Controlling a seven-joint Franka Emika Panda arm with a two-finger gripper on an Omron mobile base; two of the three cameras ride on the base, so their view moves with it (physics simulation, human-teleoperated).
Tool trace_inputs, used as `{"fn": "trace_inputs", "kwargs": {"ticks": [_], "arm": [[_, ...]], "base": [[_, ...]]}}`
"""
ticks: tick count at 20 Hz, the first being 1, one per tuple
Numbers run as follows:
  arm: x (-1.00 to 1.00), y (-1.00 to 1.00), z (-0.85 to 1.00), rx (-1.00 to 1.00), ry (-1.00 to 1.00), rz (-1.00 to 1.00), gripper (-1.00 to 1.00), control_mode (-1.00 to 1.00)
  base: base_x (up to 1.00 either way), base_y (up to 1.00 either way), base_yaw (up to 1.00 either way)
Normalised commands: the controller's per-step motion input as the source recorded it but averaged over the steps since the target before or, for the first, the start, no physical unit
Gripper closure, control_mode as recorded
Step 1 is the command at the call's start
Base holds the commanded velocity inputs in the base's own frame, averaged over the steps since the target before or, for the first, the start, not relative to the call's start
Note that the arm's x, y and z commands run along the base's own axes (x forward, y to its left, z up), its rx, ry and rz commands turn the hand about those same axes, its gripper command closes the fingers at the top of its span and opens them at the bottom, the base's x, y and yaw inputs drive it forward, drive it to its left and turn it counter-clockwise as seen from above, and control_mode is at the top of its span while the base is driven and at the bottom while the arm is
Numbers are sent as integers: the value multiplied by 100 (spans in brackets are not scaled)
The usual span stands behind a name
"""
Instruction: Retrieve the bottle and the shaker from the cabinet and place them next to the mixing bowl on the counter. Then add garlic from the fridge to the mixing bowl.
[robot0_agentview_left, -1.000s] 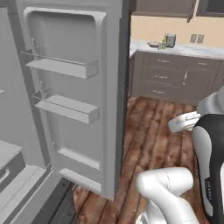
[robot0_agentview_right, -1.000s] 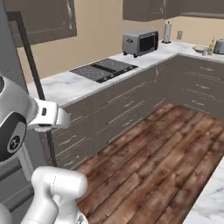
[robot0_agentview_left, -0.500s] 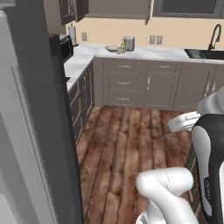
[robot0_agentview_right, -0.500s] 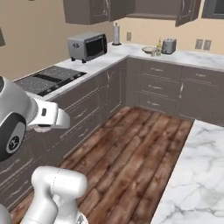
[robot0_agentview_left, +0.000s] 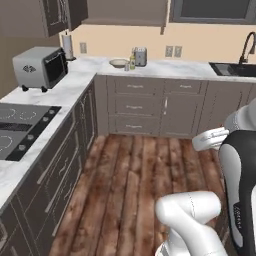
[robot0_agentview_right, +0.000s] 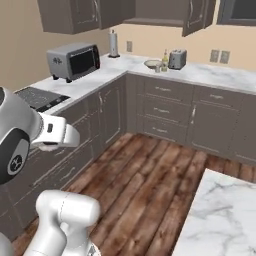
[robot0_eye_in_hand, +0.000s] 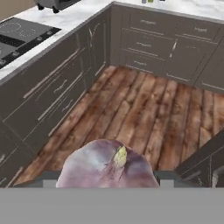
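My gripper (robot0_eye_in_hand: 107, 181) is closed around the garlic bulb (robot0_eye_in_hand: 107, 168). The mixing bowl (robot0_agentview_left: 118, 63) lies straight ahead across the floor, on the counter (robot0_agentview_left: 165, 70) just left of the bottle (robot0_agentview_left: 133, 61).

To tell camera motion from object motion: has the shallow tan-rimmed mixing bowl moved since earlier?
No: the mixing bowl still sits left of the silver toaster; the camera turned.

No readable text appears anywhere. The toaster oven (robot0_agentview_left: 40, 67) carries a small emblem on its side, and the bottle's (robot0_agentview_right: 164, 61) label is too small to read.
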Motion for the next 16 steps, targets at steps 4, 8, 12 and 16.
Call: {"fn": "trace_inputs", "kwargs": {"ticks": [4, 8, 12, 16], "arm": [[0, 0, 0, 0, 0, 0, 100, 100], [0, 0, 0, 0, 0, 0, 100, 100], [0, 0, 0, 0, 0, 0, 100, 100], [0, 0, 0, 0, 0, 0, 100, 100]], "base": [[100, 19, -22], [100, 40, -29], [100, 73, -35], [100, 56, -23]]}}
